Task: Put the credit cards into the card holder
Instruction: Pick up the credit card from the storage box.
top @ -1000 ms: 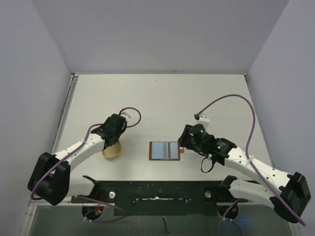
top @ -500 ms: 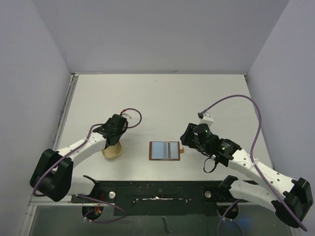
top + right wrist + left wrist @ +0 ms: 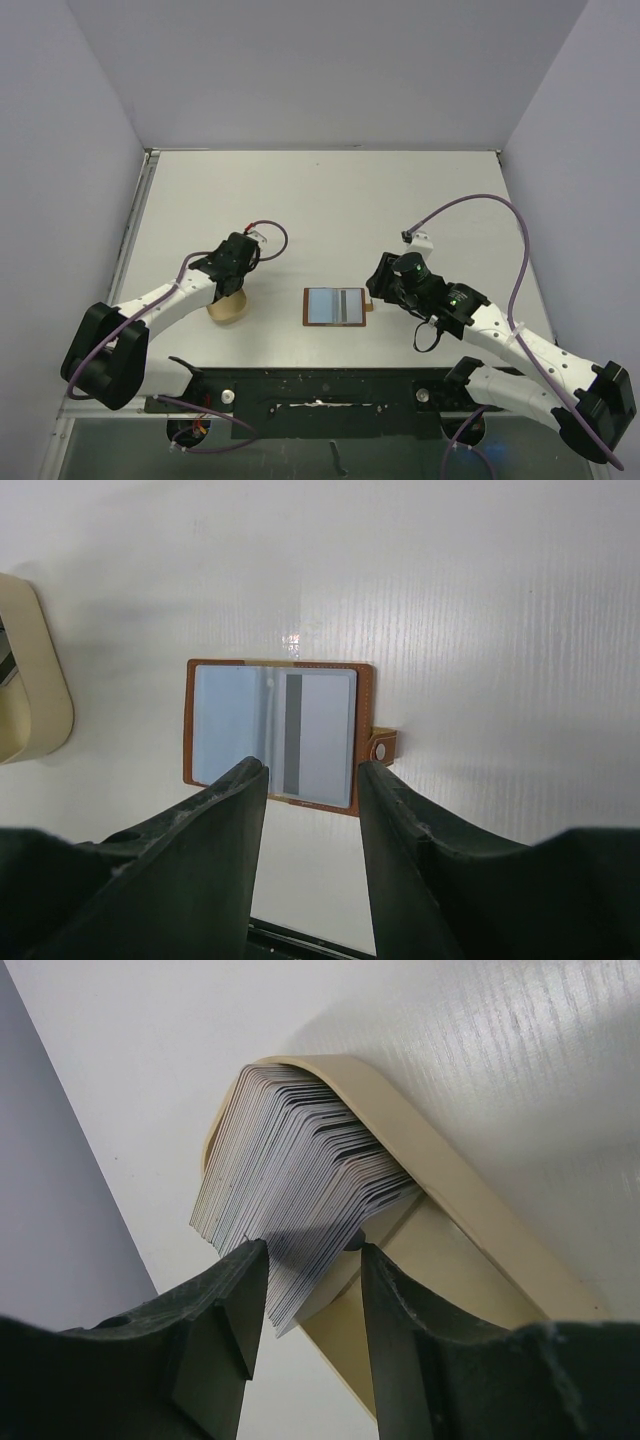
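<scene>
Left wrist: cards [image 3: 290, 1150] sit inside my left pincer [image 3: 312, 1252], grip unclear; my right pincer [image 3: 312, 767] gapes, wallet [image 3: 270, 715] beneath.

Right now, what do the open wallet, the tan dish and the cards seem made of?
The card holder: probably leather, matte brown, snap tab, pale blue lining. The tan dish: likely plastic, smooth, even colour. The credit cards: thin stiff plastic or coated card; unclear which.

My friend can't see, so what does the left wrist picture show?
A thick fanned stack of pale credit cards stands in a tan dish on a white table. The left tool has its two dark fingers either side of the stack's lower corner.
</scene>
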